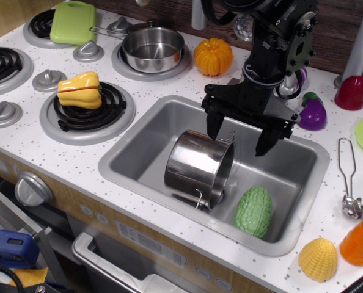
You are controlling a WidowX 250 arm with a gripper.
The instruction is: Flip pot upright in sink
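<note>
The shiny steel pot (197, 166) lies tilted on its side in the grey sink (145, 131), its open mouth facing right and down, with thin wire loop handles at the rim. My black gripper (238, 139) hangs open just above the pot's upper rim, one finger left of the rim's top and the other to the right, over the sink's middle. It holds nothing.
A green bumpy vegetable (253, 210) lies in the sink to the right of the pot. A steel pan (153, 49) sits on a back burner. A yellow pepper (79, 90) lies on a front burner; an orange pumpkin (213, 57), a purple eggplant (312, 113) and a metal utensil (350, 183) lie on the counter.
</note>
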